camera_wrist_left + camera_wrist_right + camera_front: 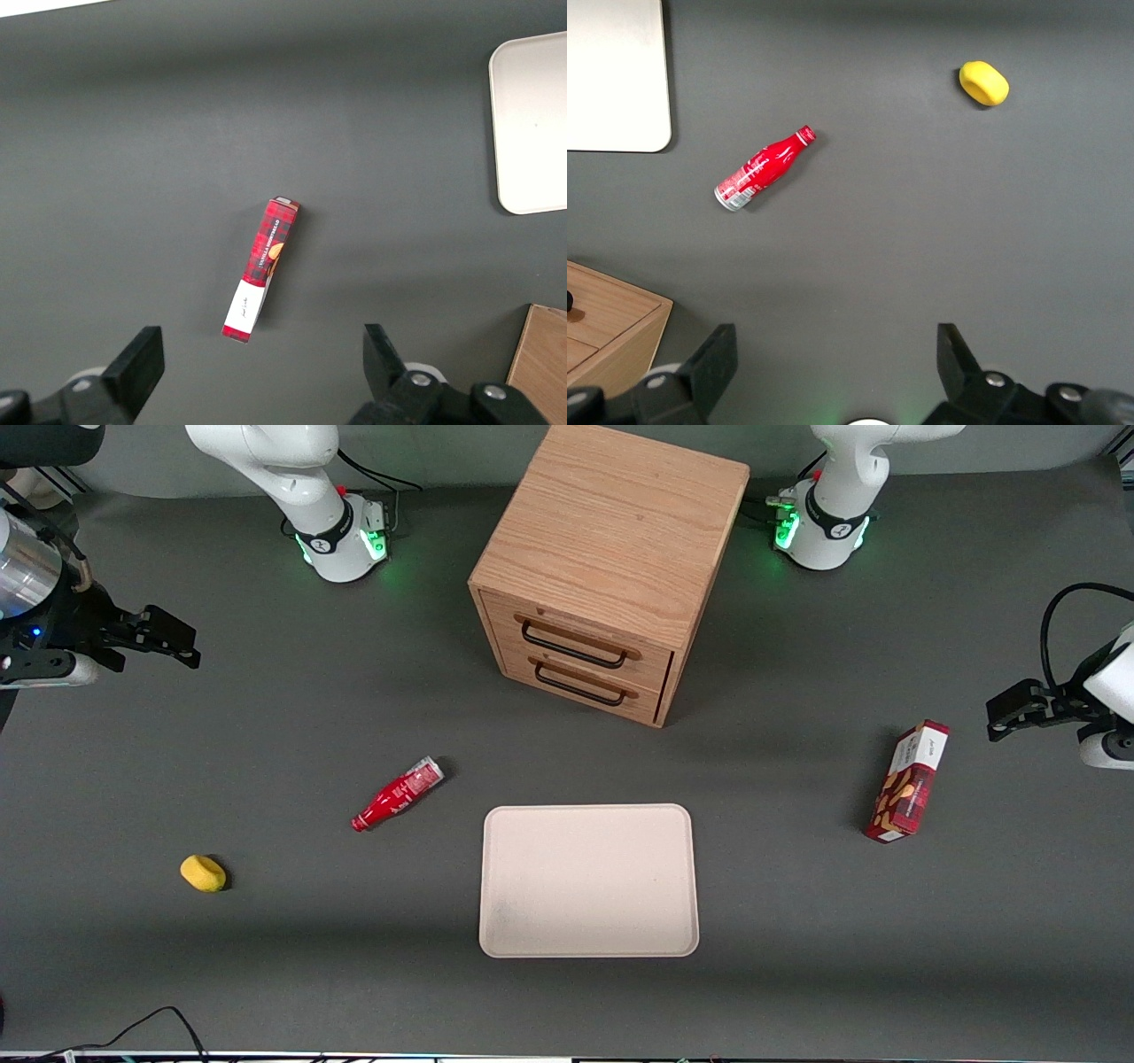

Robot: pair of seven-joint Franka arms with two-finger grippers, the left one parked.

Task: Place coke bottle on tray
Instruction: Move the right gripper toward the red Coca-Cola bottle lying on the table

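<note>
Nothing done yet: coke bottle (398,794) lying on tabletop (266,957), at tray's (588,881) 10 o'clock. Gripper (182,646) open, empty, well apart. Grasp, transfer, release remain.

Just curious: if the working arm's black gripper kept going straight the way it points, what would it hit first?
Probably only bare grey table: the open gripper points down there, short of the small red coke bottle.

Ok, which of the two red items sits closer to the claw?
The coke bottle, lying beside the tray. The red-and-white snack box lies toward the parked arm's end. The claw hangs open.
</note>
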